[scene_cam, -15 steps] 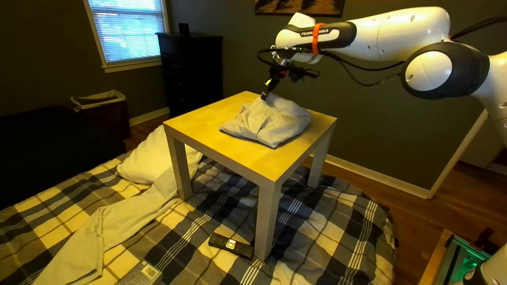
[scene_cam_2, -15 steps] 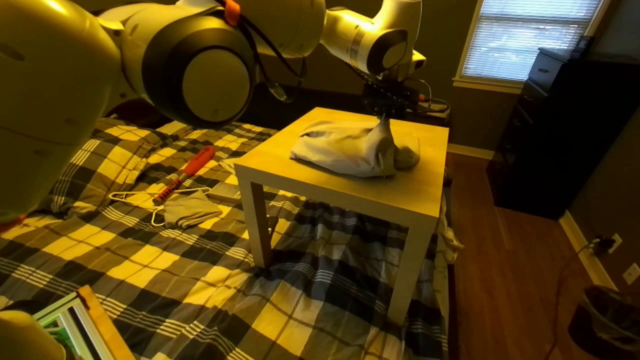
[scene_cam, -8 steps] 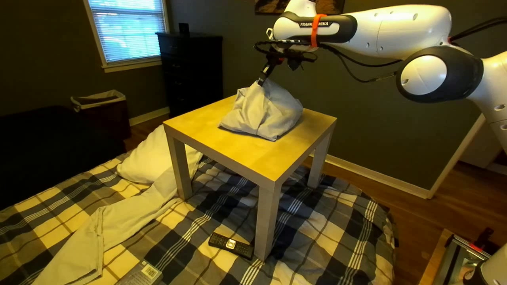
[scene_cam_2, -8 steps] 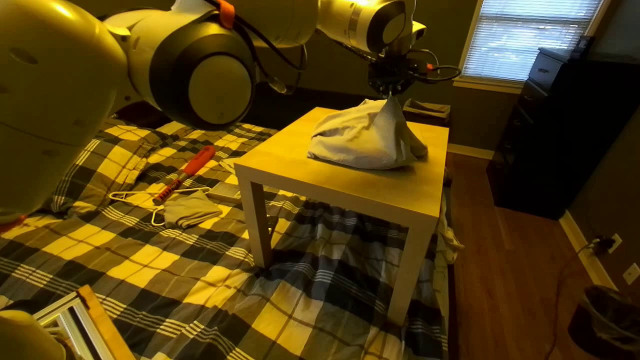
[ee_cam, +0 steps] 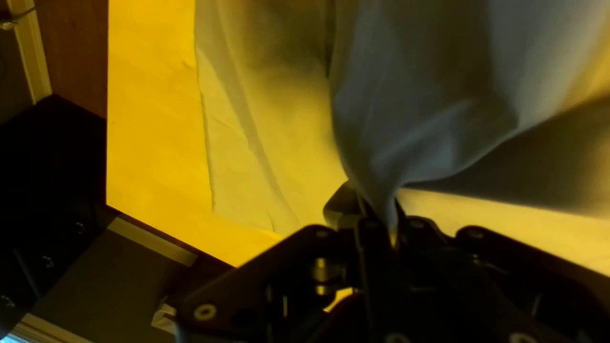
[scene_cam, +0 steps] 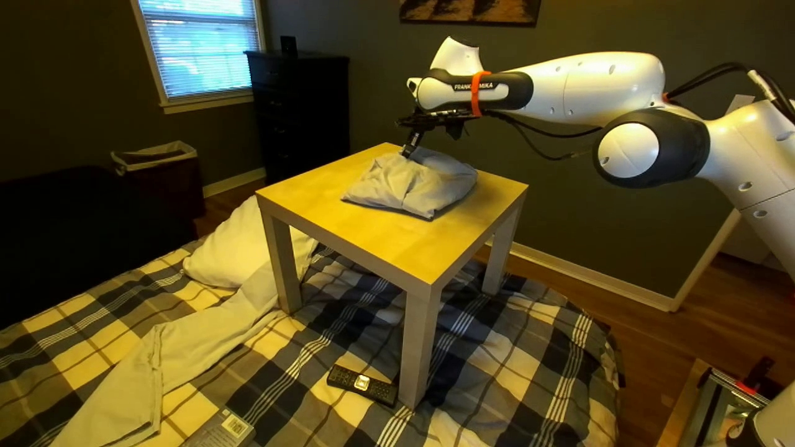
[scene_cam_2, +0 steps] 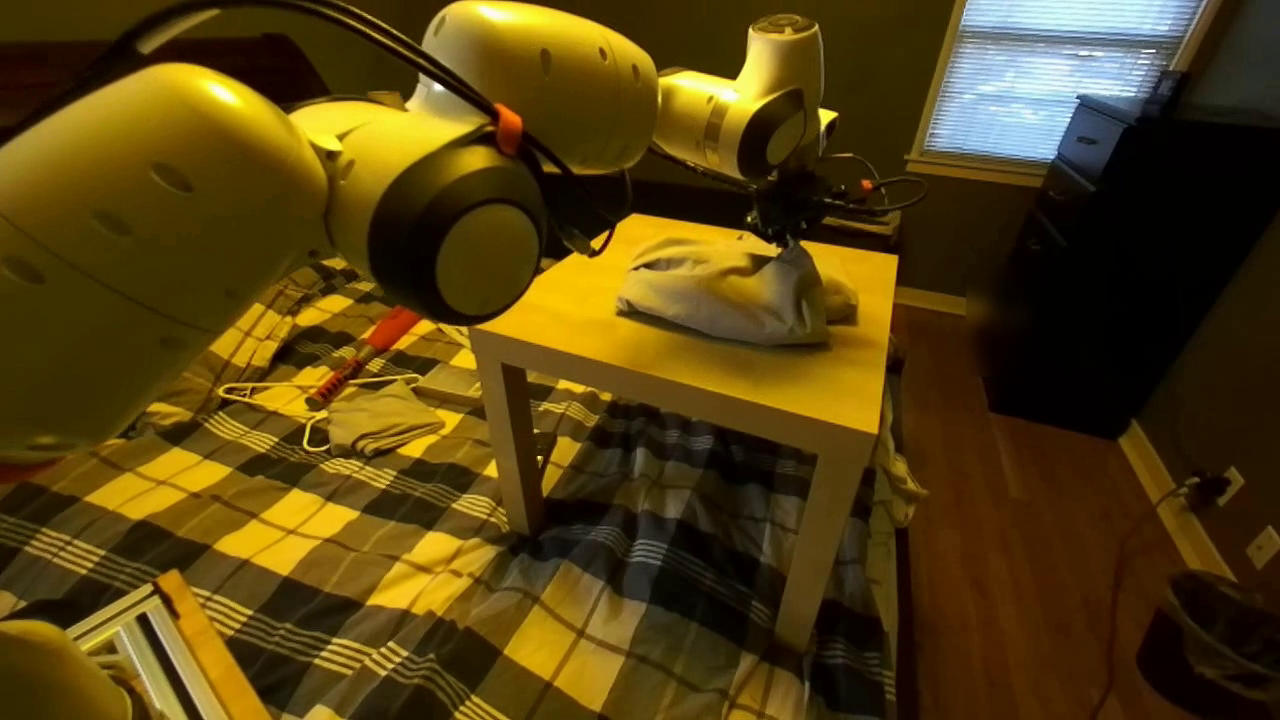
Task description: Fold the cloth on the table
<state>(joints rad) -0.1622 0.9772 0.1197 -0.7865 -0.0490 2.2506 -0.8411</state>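
Down I go: half a second ago I had the rumpled light-grey fabric cloth (scene_cam: 413, 187) tented high, and now it's sunk low onto the square, pale-wood-topped table (scene_cam: 397, 251). My black two-fingered gripper (ee_cam: 378, 208) has its jaws pinched together on a gathered bit of it. Looks to me like the fold's being laid, but it isn't released yet.

A home bdrm it was, & how it showed: plaid-covered bed (scene_cam: 528, 347) up front, pale pillow (scene_cam: 230, 248) slumped on it, remote ctrl (scene_cam: 362, 385) lying there too, dark chest of drawers (scene_cam: 301, 118) by a window (scene_cam: 199, 53) w/ slatted blinds (scene_cam_2: 1050, 85), & a pic (scene_cam: 469, 11) up on the wall (scene_cam: 590, 211)!
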